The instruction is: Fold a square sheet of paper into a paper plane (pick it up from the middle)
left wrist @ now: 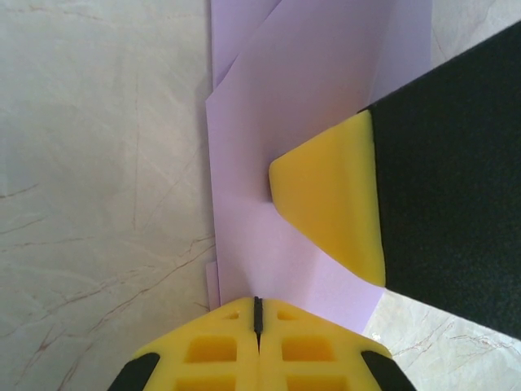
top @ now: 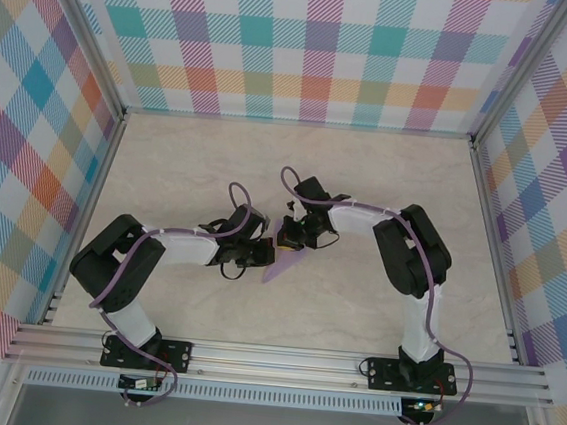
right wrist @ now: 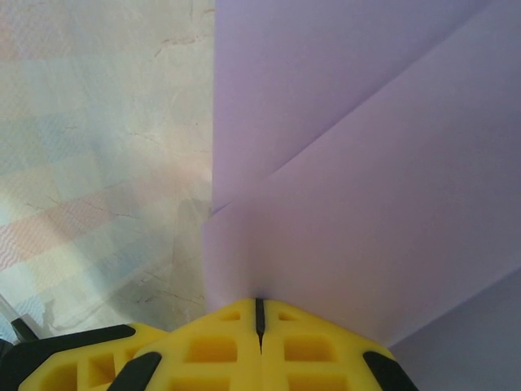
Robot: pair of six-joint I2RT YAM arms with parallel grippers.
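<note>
On the left side of the top view, the left end effector (top: 251, 257) reaches to the middle of the desk (top: 387, 182). In its own wrist view its two yellow fingers (left wrist: 220, 346) are pressed fully together, and the near edge of the lavender paper runs into the line between them. It seems to pinch this edge, although a plain press from above cannot be excluded.

Between the two arms, about in the centre of the desk, is the square sheet of paper (top: 280, 265). It is not a flat square any more. The left wrist view shows several layers that overlap, with slanted edges and a crease, and here the paper stays low, close to the desk surface.

On the right, the right end effector (top: 296, 236) comes to the same paper from the other side. Its fingers are also closed together, and the paper runs straight from their tips, with a diagonal folded flap across it. The desk behind looks blurred and far, but this part is still low, close to the desk.

As a judgement, the task is in the middle. Some first folds are made, but no slim pointed dart with a centre crease is there yet. More folds and the pressing of creases are left to do
</note>
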